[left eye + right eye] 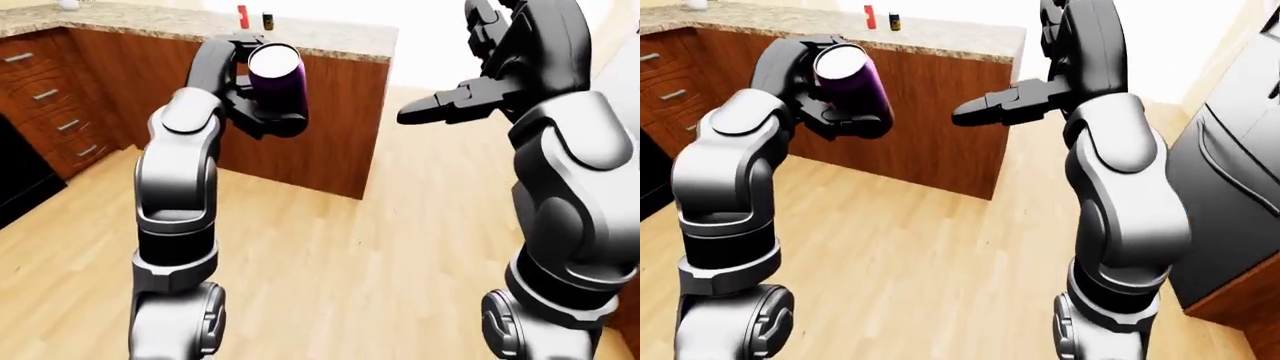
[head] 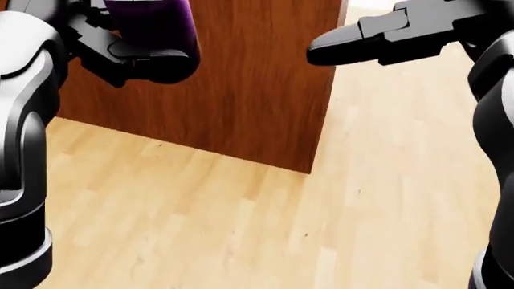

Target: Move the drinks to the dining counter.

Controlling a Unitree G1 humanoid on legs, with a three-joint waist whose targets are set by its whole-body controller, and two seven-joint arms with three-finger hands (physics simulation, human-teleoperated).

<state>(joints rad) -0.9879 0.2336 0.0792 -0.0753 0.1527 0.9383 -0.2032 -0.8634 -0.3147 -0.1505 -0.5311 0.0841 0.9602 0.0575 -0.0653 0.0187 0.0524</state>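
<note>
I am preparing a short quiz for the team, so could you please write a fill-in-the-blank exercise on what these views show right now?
1. The purple can is held in the robot's ____ hand.
2. The right hand holds ____.
3. The red bottle and the dark can stand on the ____ counter top.
4. The floor is light ____.

Missing words: left; nothing; granite; wood

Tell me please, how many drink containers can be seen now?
3: a purple can gripped in the left hand, and a red one and a dark one standing on the granite counter. Others may be hidden.
</note>
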